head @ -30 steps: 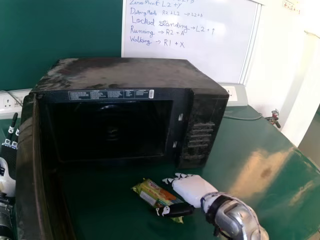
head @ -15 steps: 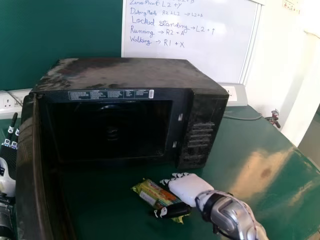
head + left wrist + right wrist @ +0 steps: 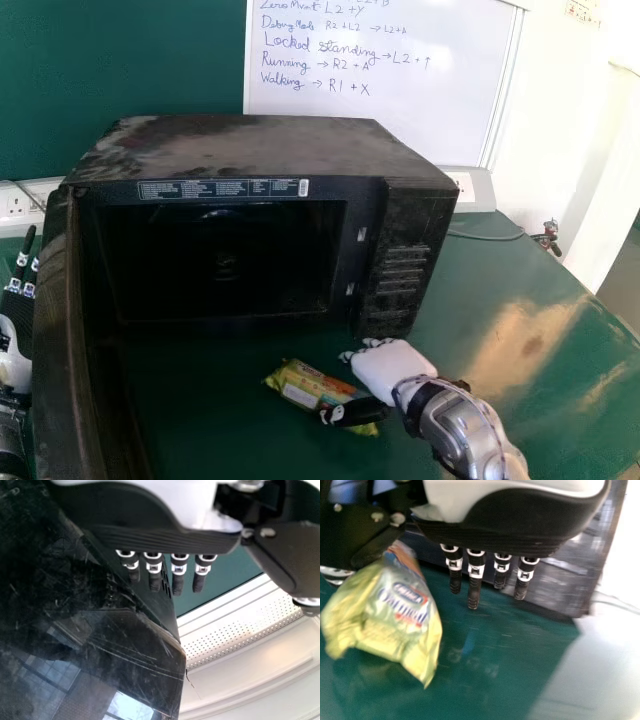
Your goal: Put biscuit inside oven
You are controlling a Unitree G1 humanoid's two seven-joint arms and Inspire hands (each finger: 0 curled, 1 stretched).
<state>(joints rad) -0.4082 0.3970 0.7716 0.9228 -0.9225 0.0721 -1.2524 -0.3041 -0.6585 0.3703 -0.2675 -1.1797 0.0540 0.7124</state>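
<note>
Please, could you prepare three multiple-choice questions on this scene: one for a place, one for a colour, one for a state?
1. Where is the yellow-green wrapped biscuit packet?
A) inside the black box-shaped oven
B) in front of the oven
C) on top of the oven

2. What colour is the smooth, shiny tabletop?
A) red
B) white
C) green

3. How is the oven door?
A) open
B) shut
C) detached

Key:
1 B: the packet lies before the oven's opening.
2 C: green surface surrounds the packet.
3 A: the door is swung out at the left.
</note>
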